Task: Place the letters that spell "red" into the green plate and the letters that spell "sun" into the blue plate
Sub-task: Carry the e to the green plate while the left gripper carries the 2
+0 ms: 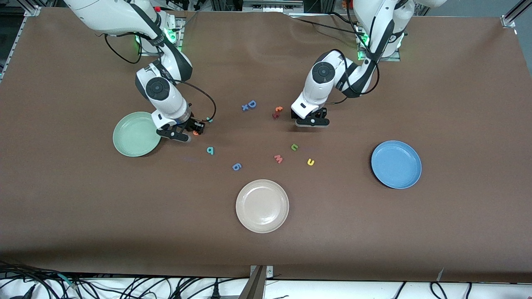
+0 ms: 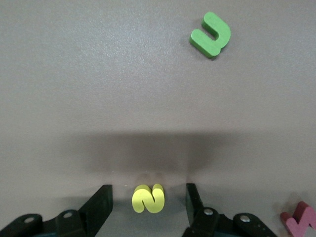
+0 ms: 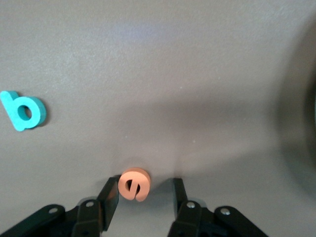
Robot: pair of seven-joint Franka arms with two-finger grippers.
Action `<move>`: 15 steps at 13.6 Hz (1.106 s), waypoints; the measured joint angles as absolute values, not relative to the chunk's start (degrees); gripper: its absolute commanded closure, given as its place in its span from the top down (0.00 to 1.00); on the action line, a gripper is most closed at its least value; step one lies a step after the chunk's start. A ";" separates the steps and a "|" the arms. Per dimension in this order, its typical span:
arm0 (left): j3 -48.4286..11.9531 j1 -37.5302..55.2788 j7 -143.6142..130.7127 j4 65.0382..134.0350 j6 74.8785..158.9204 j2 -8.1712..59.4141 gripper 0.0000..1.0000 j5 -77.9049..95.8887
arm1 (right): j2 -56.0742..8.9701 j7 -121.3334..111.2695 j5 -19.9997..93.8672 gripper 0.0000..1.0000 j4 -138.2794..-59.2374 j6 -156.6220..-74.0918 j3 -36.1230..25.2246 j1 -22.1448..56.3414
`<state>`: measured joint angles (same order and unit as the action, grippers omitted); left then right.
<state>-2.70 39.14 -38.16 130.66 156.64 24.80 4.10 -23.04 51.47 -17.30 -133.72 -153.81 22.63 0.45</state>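
My left gripper (image 1: 311, 122) (image 2: 148, 190) is low over the table, open, with the yellow "s" (image 2: 148, 198) between its fingers and a gap on each side. The "s" is hidden in the front view. The green "n" (image 1: 294, 146) (image 2: 211, 34) and yellow "u" (image 1: 310, 162) lie nearer the front camera. My right gripper (image 1: 193, 132) (image 3: 145, 183) is beside the green plate (image 1: 129, 137), open around the orange "e" (image 1: 195, 133) (image 3: 134, 184), which touches one finger (image 3: 111, 195). The teal "b" (image 1: 210, 150) (image 3: 24, 111) and teal "r" (image 1: 210, 120) lie close by. The blue plate (image 1: 396, 164) sits toward the left arm's end.
A cream plate (image 1: 262, 206) lies nearest the front camera. A blue "g" (image 1: 236, 166), a pinkish "w" (image 1: 278, 158), a blue "D" (image 1: 249, 105) and two small orange and red letters (image 1: 277, 112) are scattered mid-table.
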 measured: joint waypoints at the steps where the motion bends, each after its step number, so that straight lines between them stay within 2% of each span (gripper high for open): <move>1: -2.70 39.16 -38.16 130.79 156.65 24.66 0.58 4.10 | -23.07 51.51 -17.54 0.53 -133.40 -153.83 22.41 0.44; 3: -2.75 39.25 -38.16 131.01 156.64 24.38 0.49 4.10 | -23.30 51.88 -17.60 0.52 -132.95 -153.83 22.34 0.45; 4: -2.75 39.29 -38.16 131.13 156.64 24.30 0.44 4.10 | -23.44 51.98 -17.64 0.45 -132.89 -153.83 22.34 0.45; 7: -2.85 39.34 -38.16 131.36 156.65 23.91 0.43 4.10 | -23.57 52.10 -17.73 0.25 -132.87 -153.83 22.34 0.45; 8: -2.85 39.34 -38.16 131.36 156.66 23.90 0.39 4.10 | -23.57 52.10 -17.75 0.20 -132.87 -153.83 22.34 0.45; 9: -2.85 39.34 -38.16 131.38 156.66 23.89 0.35 4.10 | -23.58 52.11 -17.76 0.20 -132.87 -153.83 22.34 0.45; 11: -2.87 39.37 -38.16 131.46 156.65 23.75 0.35 4.10 | -23.58 52.15 -17.77 0.20 -132.81 -153.83 22.34 0.45; 13: -2.87 39.36 -38.16 131.48 156.65 23.73 0.25 4.10 | -23.58 52.15 -17.79 0.20 -132.79 -153.82 22.33 0.45; 15: -2.91 39.38 -38.16 131.50 156.62 23.45 0.22 4.10 | -23.52 52.15 -17.96 0.20 -132.57 -153.63 22.10 0.42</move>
<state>-2.91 39.38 -38.16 131.50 156.62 23.45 4.10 -23.52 52.15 -17.96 -132.57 -153.63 22.10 0.42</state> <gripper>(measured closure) 0.709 0.718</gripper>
